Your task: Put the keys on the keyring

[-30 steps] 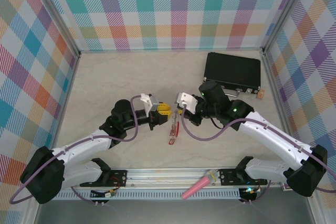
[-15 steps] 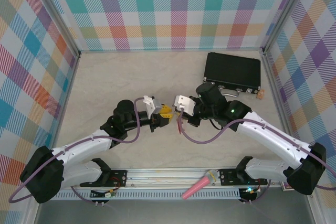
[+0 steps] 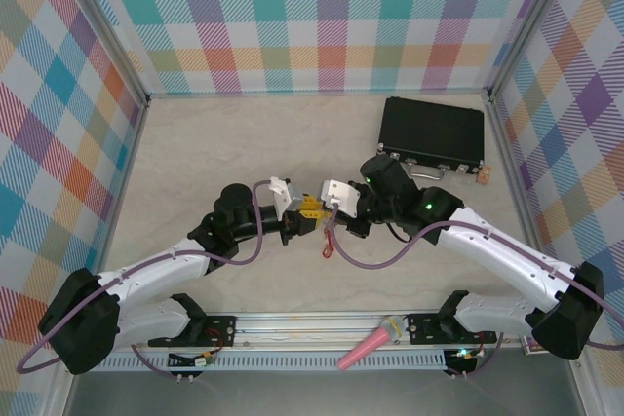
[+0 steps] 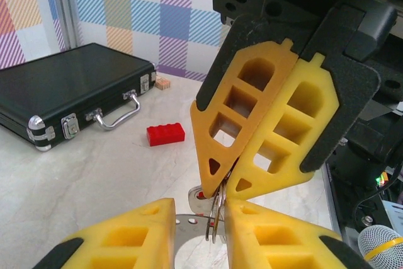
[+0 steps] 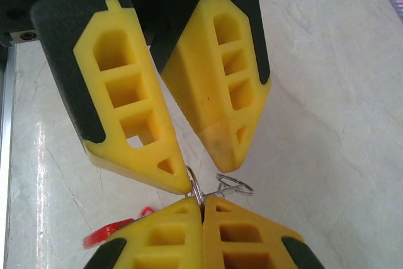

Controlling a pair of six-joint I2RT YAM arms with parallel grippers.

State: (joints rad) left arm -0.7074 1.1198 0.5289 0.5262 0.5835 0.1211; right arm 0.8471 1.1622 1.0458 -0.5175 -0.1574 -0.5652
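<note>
Keyring pinched steady in your shut right pincer
Left pincer part-open astride it, gripping nothing, probably lining up for threading.

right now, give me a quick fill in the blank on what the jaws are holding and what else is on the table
1. The right arm's jaws are pinched shut on a thin metal ____.
2. The case with the metal handle is ____ in colour.
3. The small brick lying near that case is ____.

Missing words: keyring; black; red
</note>
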